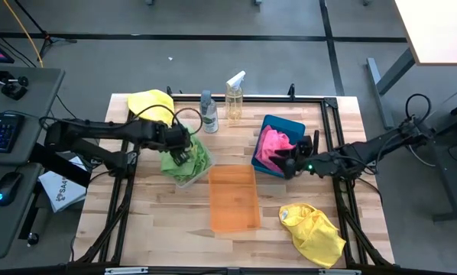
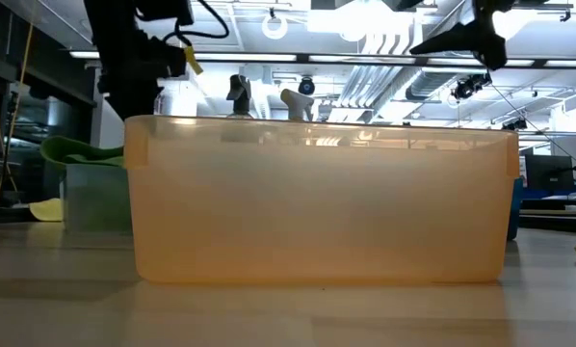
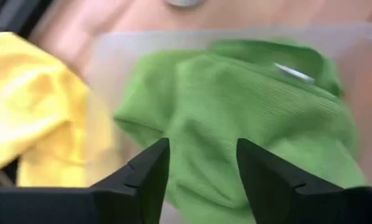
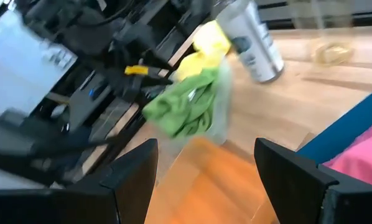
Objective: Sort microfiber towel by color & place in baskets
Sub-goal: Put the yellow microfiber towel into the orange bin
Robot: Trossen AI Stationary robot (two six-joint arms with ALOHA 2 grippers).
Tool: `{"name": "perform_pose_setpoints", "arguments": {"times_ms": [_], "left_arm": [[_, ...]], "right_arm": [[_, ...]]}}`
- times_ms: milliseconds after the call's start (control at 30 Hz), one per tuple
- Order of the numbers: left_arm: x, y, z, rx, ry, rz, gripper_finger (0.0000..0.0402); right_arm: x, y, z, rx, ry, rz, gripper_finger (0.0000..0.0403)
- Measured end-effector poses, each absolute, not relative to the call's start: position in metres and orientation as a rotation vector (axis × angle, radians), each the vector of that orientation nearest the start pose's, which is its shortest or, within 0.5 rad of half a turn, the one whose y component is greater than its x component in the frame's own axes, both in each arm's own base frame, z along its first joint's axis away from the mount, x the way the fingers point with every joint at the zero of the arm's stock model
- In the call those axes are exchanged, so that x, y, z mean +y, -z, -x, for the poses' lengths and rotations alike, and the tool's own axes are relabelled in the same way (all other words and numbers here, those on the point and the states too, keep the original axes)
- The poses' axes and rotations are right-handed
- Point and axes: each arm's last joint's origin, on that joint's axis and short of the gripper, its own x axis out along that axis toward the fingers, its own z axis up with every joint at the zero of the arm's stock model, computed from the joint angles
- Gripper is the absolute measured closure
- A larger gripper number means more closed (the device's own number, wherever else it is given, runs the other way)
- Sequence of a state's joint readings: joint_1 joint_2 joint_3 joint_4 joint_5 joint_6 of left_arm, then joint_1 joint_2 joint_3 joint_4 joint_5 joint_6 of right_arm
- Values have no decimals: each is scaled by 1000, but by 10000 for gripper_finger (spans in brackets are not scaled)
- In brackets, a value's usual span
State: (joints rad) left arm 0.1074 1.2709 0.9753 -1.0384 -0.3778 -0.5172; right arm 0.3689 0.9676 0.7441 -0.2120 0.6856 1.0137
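Nearest us stands the translucent orange basket [image 2: 322, 198], empty so far as we can see, its long axis running from the table's front edge toward the back. Just right of it, at the front, a yellow towel [image 1: 314, 231] lies crumpled on the bare wood table [image 1: 144, 229], nearer the right arm than the left.

Behind the orange bin on the left, the left gripper [image 3: 201, 165] hangs over the clear basket [image 1: 189, 177] with its jaws parted and nothing between them; the lime green towel [image 3: 248, 124] lies bunched directly under the fingers, inside the bin and spilling over its rim. We judge that this cloth is already delivered (the grip looks empty).

The second yellow towel [image 1: 153, 103] sits at the back left corner, just behind the left gripper, so we would expect that arm to serve it.

On the right, the right gripper [image 4: 204, 168] waits partly open and empty beside the teal basket [image 1: 290, 126], which holds a fuzzy pink towel [image 1: 274, 145].

Two spray bottles [image 1: 221, 103] stand upright at the back edge.
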Motion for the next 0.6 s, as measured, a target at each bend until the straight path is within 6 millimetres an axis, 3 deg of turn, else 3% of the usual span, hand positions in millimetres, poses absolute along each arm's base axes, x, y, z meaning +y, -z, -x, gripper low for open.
{"name": "perform_pose_setpoints", "arguments": {"times_ms": [233,433,600], "left_arm": [[90,-250,-197,1193,-957,301,196],[144,-252,-169,1080,-1212,535,195],[167,-250,-150,968,-1371,736,195]], "right_arm": [[29,-286,-204,171,543,-807,139],[-6,-283,-207,267,533,-726,139],[-35,-282,-206,328,488,-655,139]]}}
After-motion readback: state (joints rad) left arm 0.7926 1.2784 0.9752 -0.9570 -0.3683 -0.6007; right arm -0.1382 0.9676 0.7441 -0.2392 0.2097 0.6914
